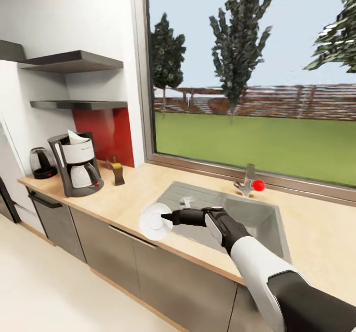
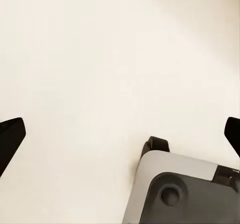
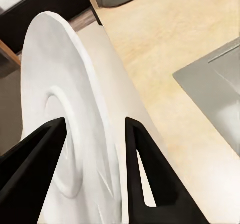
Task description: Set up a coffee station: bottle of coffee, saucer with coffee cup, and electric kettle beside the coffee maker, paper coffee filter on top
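Kettle first: at the far left of the kitchen countertop point(image 1: 133, 193) we see the electric kettle point(image 1: 42, 163) standing against the wall, just beside the coffee maker point(image 1: 78, 164). The coffee maker stands upright on the worktop, and the paper coffee filter point(image 1: 75, 137) pokes up white from its top. Just to its right, in front of the red wall panel point(image 1: 106, 134), the bottle of coffee point(image 1: 117, 170) stands on the counter, near the machine but not touching it. Above this group we note the kitchen shelf point(image 1: 79, 104) on the wall, with a thicker upper shelf point(image 1: 71, 61) over it.

Further right, the saucer point(image 1: 156, 221) is held on edge, tilted, over the front part of the worktop just left of the sink point(image 1: 257, 213). The right gripper point(image 1: 165, 217) is clamped on it; in the right wrist view we see the saucer point(image 3: 65, 129) between the two dark fingers point(image 3: 145, 169), one on each face of the plate. A small white thing lies on the sink's drainboard, too small for us to name. A tap with a red knob point(image 1: 257, 185) stands behind the sink, below the window.

In the left wrist view, the left gripper point(image 2: 120, 134) has its fingertips point(image 2: 11, 134) spread wide apart, grasping nothing, over pale floor, with part of the robot's base point(image 2: 185, 189) below.
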Motion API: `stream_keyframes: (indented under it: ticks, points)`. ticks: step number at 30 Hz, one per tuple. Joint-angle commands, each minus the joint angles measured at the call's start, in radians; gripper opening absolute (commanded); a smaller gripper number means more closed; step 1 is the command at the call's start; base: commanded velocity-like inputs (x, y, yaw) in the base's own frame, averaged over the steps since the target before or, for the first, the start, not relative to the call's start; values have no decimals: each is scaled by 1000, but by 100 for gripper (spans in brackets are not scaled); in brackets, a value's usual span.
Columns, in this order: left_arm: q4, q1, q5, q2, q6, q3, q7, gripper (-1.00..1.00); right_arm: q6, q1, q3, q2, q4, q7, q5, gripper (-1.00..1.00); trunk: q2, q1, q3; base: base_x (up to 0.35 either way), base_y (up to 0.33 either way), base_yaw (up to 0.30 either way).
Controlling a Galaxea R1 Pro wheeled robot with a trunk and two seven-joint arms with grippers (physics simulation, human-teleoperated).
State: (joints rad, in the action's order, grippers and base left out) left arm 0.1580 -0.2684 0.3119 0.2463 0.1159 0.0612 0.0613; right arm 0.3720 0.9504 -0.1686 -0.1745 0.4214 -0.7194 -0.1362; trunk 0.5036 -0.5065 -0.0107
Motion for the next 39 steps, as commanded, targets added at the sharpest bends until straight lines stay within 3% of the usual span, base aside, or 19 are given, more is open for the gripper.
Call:
stream_keyframes:
  ticks: [1,17,36,39]
  points:
    - [2,0,10,1,5,6,2,100,10,1,-1,0,0,1,-11,-100,1,-1,-2,282,231,249]
    - [2,0,10,-2,5,6,2,100,10,1,1,0,0,0,-11,-100,1,-1,-16,247,256,234]
    - [2,0,9,-7,4,6,2,100,10,1,5,7,-6,4,-9,-100,1,-1,-17,211,271,8]
    - [2,0,9,-7,5,6,2,100,10,1,34,7,-5,5,-9,-100,1,-1,-17,244,248,0]
